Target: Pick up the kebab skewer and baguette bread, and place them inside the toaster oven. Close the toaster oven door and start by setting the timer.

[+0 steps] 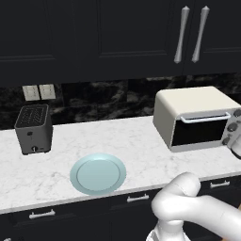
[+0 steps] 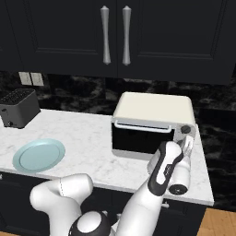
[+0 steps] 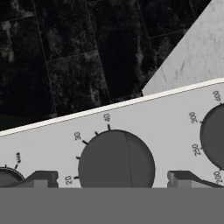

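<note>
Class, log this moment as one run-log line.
stage: timer setting | gripper: open, straddling timer knob | toaster oven door: closed | plate: bare

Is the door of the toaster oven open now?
No, the toaster oven door stands upright and shut against the front of the toaster oven, handle at the top.

The toaster oven (image 1: pixel 193 117) is cream-white with a dark glass toaster oven door (image 1: pixel 197 132) under a pale bar handle (image 1: pixel 206 116), and its light grey control panel (image 3: pixel 144 127) carries dark grey knobs (image 3: pixel 116 159) ringed by small dark printed numerals and tick marks. It stands on a white worktop (image 1: pixel 127 146) veined in faint grey, as do a pale blue-green plate (image 1: pixel 98 173) and a dark grey slot toaster (image 1: pixel 33 128). Behind them run a black, white-streaked marbled backsplash (image 1: pixel 94 101) with two off-white wall plates (image 1: pixel 39 92) and black cabinets (image 1: pixel 94 33) with silver handles (image 1: pixel 181 34); in front is the white arm (image 2: pixel 161 184) with its dark joints.
</note>
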Motion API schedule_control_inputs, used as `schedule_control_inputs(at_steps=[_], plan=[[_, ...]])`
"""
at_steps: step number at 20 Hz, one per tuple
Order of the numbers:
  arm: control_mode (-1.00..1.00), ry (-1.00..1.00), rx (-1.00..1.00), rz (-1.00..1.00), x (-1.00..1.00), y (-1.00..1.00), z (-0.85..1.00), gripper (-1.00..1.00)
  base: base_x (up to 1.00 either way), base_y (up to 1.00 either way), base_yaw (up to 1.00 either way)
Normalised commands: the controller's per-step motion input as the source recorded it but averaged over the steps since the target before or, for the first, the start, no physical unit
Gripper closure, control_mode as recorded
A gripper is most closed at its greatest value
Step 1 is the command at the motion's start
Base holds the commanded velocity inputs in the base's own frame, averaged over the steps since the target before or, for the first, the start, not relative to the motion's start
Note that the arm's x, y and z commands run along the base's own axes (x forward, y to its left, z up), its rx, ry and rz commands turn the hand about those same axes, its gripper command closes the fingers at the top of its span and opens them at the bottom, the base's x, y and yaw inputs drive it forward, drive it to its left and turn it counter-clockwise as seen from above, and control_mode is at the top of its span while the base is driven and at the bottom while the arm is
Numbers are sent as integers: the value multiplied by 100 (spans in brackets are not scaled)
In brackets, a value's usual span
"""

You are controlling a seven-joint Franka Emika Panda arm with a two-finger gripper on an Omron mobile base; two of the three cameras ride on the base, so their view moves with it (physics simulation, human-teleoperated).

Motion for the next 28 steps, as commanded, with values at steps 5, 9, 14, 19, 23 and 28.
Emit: schedule_control_inputs(at_steps=[5,9,14,19,23,28], plan=[[-100,0,-6,0,-9,-25,0,-100,0,0,0],[-100,0,-7,0,-4,18,0,-100,0,0,0],[-100,0,-10,0,0,41,0,-100,0,0,0],[-100,0,-10,0,0,18,0,-100,0,0,0],[-100,0,-9,-2,0,-17,0,-100,0,0,0],[-100,1,-6,-3,0,-38,0,-100,0,0,0]])
